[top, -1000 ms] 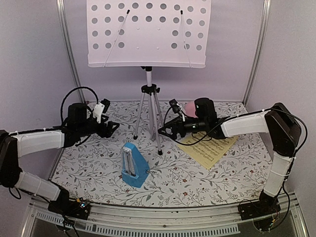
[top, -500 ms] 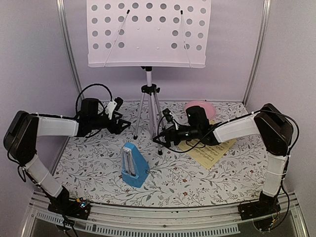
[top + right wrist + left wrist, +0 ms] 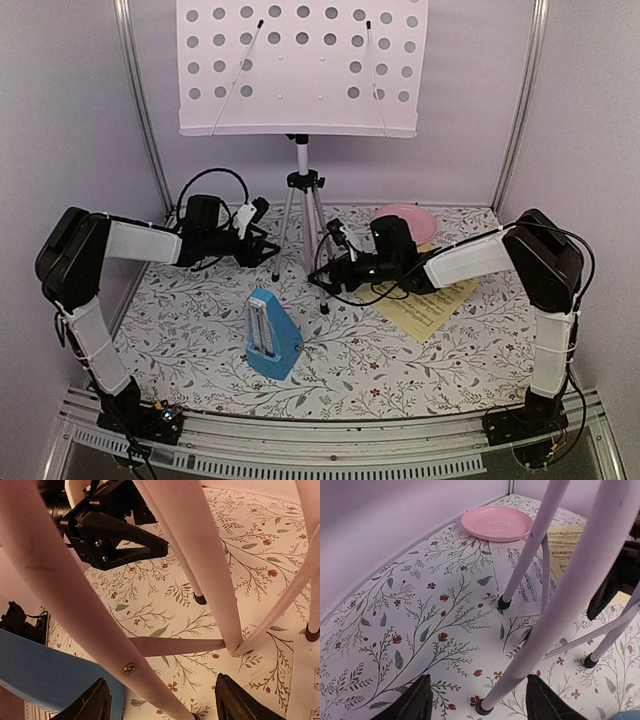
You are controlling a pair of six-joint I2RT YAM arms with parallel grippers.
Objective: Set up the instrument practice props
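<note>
Music stand [image 3: 300, 70] upright at table rear. Tripod legs straddled by left gripper [image 3: 480, 702] and right gripper [image 3: 160, 700] — jaws parted, nothing clamped. Yellow sheet [image 3: 430, 305] and white sheet [image 3: 505, 560] laid flat — not yet mounted. Metronome [image 3: 270, 335] stood in front.

**Flowered table in a pale lilac booth**

The table [image 3: 400, 360] is covered edge to edge in a white print of grey-green sprigs and small red flowers. Plain pale lilac walls close it in on three sides. The back wall [image 3: 460, 100] stands behind the table's far edge, the left wall [image 3: 60, 100] along its left edge, and the right wall [image 3: 600, 120] along its right edge. The left post [image 3: 143, 110], silver metal, rises from the table's far left corner. The right post [image 3: 521, 100] rises from its far right corner. A ribbed metal rail [image 3: 330, 440] runs along the table's near edge. The light is soft and even, with only faint shadows on the table.
</note>
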